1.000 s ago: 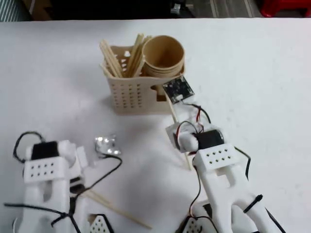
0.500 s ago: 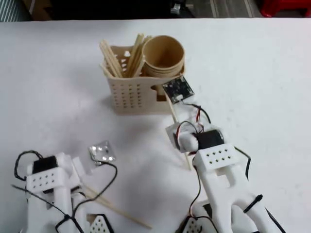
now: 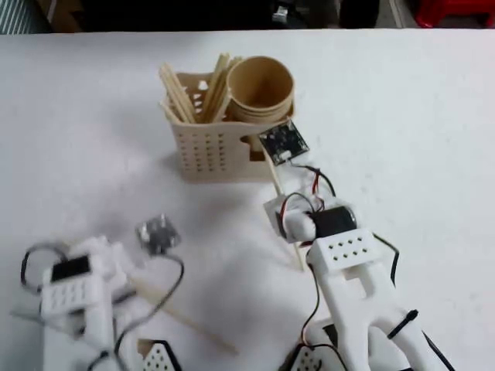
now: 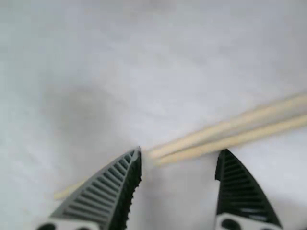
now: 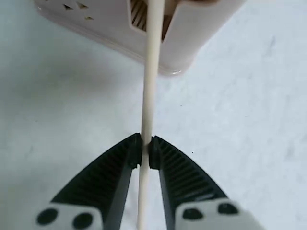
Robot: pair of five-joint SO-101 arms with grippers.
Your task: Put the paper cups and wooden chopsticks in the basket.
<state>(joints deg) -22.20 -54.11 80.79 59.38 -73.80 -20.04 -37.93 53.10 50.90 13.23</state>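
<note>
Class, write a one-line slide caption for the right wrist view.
Right hand shut on a wooden chopstick pointing at the basket.

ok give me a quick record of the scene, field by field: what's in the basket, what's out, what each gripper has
basket: upright, on the table
in basket: paper cups, nested; bundle of chopsticks standing beside them
right gripper: shut on one held chopstick, whose far end is at the basket's wall
left gripper: open, low over two loose chopsticks lying on the table
left to do: held chopstick and loose chopsticks not yet in the basket
</note>
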